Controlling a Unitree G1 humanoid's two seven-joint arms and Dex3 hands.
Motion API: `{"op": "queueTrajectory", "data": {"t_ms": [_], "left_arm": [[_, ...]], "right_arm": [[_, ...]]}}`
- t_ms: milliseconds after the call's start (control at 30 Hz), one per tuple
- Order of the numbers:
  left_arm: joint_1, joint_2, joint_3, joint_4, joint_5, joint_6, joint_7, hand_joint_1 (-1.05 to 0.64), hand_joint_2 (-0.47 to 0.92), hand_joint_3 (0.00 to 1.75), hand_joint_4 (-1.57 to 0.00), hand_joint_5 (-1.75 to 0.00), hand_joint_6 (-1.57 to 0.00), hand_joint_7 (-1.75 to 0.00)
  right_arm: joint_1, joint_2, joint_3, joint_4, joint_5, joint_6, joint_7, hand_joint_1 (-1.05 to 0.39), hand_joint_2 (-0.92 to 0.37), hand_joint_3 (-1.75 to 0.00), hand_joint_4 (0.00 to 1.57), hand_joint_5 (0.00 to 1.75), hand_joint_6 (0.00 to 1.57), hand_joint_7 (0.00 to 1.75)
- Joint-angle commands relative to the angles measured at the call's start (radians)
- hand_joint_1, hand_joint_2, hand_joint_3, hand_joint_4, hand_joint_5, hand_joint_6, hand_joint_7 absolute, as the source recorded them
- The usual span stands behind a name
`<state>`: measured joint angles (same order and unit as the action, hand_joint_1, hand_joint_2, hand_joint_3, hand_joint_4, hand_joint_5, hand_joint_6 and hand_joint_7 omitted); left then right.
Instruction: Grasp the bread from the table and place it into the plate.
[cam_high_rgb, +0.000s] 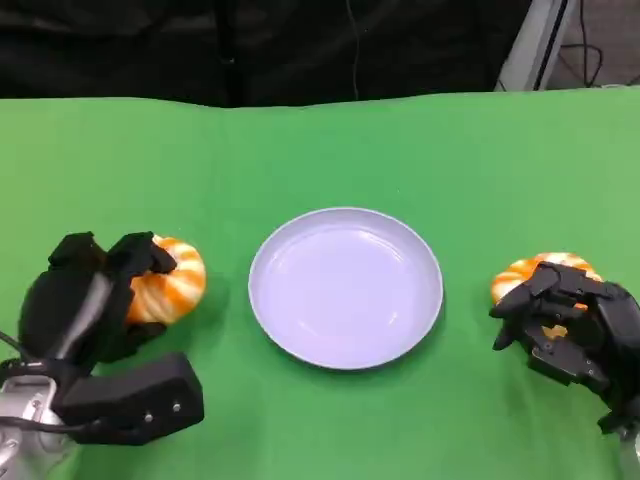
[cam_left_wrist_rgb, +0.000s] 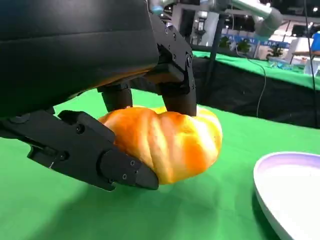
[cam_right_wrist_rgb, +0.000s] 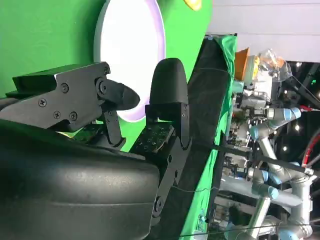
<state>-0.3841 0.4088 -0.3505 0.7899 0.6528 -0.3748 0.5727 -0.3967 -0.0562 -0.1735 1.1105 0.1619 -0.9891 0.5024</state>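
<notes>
One twisted orange-and-white bread lies on the green surface (cam_high_rgb: 330, 150) and another is held just above it, one on each side of the white plate (cam_high_rgb: 345, 287), which sits between them with nothing in it.

The left bread (cam_high_rgb: 170, 280) is just beside the plate's left rim, and the left hand (cam_high_rgb: 95, 305) is wrapped around it. In the left wrist view the fingers (cam_left_wrist_rgb: 175, 75) come down over the top of the loaf (cam_left_wrist_rgb: 170, 142) while the thumb (cam_left_wrist_rgb: 95, 155) presses along its near side, so I judge this a closed grasp on the bread, which looks just lifted from the cloth.

The right bread (cam_high_rgb: 535, 270) sits further out from the plate's right rim, with the right hand (cam_high_rgb: 570, 325) draped over its near half. Whether those fingers actually clamp the loaf or merely rest on it I cannot tell (the right wrist view shows curled fingers (cam_right_wrist_rgb: 167, 100) but not the contact itself).

What the coming move turns on: from the left hand, the plate lies directly to the right, toward the centre of the surface, and close. The left loaf's long axis looks to run roughly parallel to the plate's near rim. The left hand has the shorter carry and the surer hold.
</notes>
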Motion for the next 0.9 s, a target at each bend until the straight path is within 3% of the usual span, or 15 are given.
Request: {"op": "queueTrajectory", "data": {"t_ms": [33, 467, 567, 767, 900], "left_arm": [[0.018, 0.021, 0.017, -0.04, 0.001, 0.015, -0.013, -0.1, 0.92, 0.28, -0.29, -1.75, -0.46, -1.46], [0.047, 0.016, 0.023, -0.201, 0.017, 0.058, -0.046, -0.14, 0.92, 0.37, -0.34, -1.68, -0.52, -1.37], [0.044, 0.012, 0.021, -0.221, 0.022, 0.064, -0.054, -0.14, 0.92, 0.37, -0.33, -1.69, -0.52, -1.37], [0.017, -0.009, 0.006, -0.248, 0.043, 0.06, -0.065, -0.13, 0.92, 0.35, -0.41, -1.6, -0.63, -1.2], [-0.005, -0.032, -0.006, -0.238, 0.049, 0.043, -0.071, -0.12, 0.92, 0.32, -0.43, -1.61, -0.65, -1.23]], "right_arm": [[0.002, -0.012, -0.004, -0.003, 0.001, -0.001, -0.004, 0.06, -0.86, -0.6, 0.86, 1.37, 0.93, 0.92], [0.005, -0.012, 0.0, -0.003, -0.007, -0.009, -0.014, 0.07, -0.85, -0.62, 0.86, 1.38, 0.92, 0.92], [0.005, -0.013, 0.001, -0.002, -0.01, -0.011, -0.017, 0.07, -0.85, -0.62, 0.86, 1.38, 0.93, 0.92], [0.006, -0.01, 0.003, -0.006, -0.016, -0.01, -0.026, 0.06, -0.84, -0.63, 0.86, 1.38, 0.93, 0.93], [0.008, -0.009, 0.005, -0.011, -0.019, -0.015, -0.031, 0.05, -0.83, -0.63, 0.86, 1.37, 0.93, 0.93]]}}
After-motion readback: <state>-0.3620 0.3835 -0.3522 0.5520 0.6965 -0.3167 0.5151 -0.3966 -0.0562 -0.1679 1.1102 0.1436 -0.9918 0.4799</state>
